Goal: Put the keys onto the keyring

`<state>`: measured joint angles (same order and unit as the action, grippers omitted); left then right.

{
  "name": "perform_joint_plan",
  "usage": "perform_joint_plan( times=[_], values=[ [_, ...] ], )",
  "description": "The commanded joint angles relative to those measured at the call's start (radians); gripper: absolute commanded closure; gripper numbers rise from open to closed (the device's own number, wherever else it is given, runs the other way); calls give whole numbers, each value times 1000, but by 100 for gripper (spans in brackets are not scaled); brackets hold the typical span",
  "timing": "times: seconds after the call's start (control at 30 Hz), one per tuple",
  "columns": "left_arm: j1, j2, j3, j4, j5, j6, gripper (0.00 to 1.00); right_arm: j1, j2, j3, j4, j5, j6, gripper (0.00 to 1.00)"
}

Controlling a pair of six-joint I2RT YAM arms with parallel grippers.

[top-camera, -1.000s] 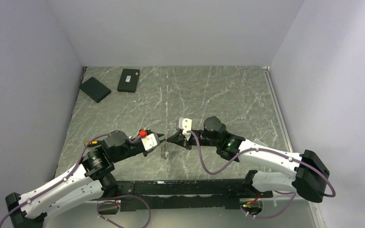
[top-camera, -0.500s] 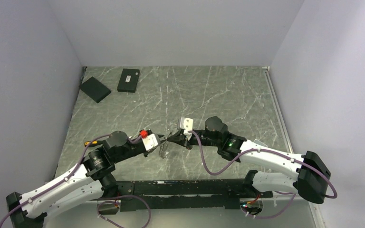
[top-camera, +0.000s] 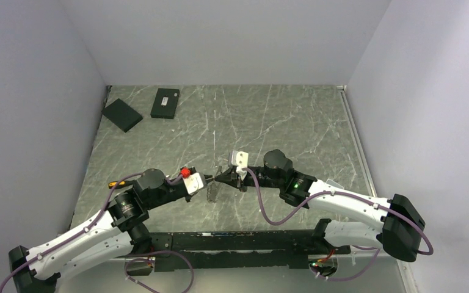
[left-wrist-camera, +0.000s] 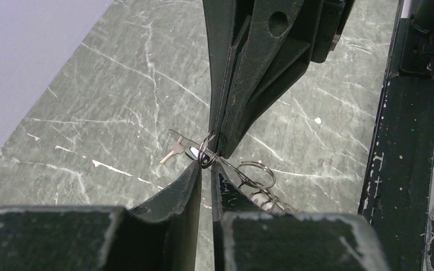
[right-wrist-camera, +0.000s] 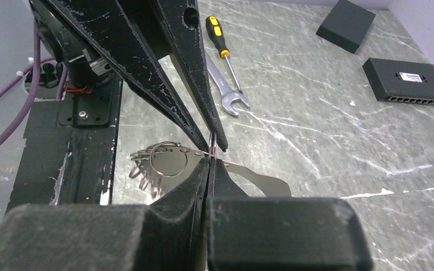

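Both grippers meet tip to tip over the near middle of the table. My right gripper (top-camera: pixel 219 179) (right-wrist-camera: pixel 209 160) is shut on a small ring (left-wrist-camera: pixel 205 153) (right-wrist-camera: pixel 214 140). No key hangs from that ring. My left gripper (top-camera: pixel 207 184) (left-wrist-camera: pixel 207 167) faces it, jaws only a narrow slit apart, with the ring's wire between their tips. The keyring (right-wrist-camera: pixel 164 161), a flat metal plate fringed with several small wire rings, hangs just beside and below the tips. In the left wrist view the keyring (left-wrist-camera: pixel 256 174) shows to the right.
A silver wrench (right-wrist-camera: pixel 224 90) and a yellow-and-black screwdriver (right-wrist-camera: pixel 220 39) lie behind the left arm. Two black boxes (top-camera: pixel 122 114) (top-camera: pixel 165 102) sit at the far left. The black base rail (top-camera: pixel 238 241) runs along the near edge.
The left jaws have narrowed onto the small ring. The keyring has swung up slightly toward the fingertips. The right gripper has stayed put.
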<state>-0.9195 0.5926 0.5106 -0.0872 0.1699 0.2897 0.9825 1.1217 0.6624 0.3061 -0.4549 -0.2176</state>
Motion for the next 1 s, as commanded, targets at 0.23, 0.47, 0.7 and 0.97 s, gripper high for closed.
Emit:
perform_joint_plan(
  times=[0.23, 0.47, 0.7, 0.97],
  values=[
    [-1, -30, -4, 69, -3, -16, 82, 12, 5, 36, 45, -37, -13, 100],
    [-1, -41, -15, 79, -1, -21, 83, 14, 14, 42, 33, -38, -17, 100],
    [0, -23, -12, 79, 21, -21, 100, 16, 8, 40, 39, -40, -16, 100],
    [-1, -41, -76, 232, -11, -80, 100, 18, 10, 57, 7, 20, 14, 72]
  ],
)
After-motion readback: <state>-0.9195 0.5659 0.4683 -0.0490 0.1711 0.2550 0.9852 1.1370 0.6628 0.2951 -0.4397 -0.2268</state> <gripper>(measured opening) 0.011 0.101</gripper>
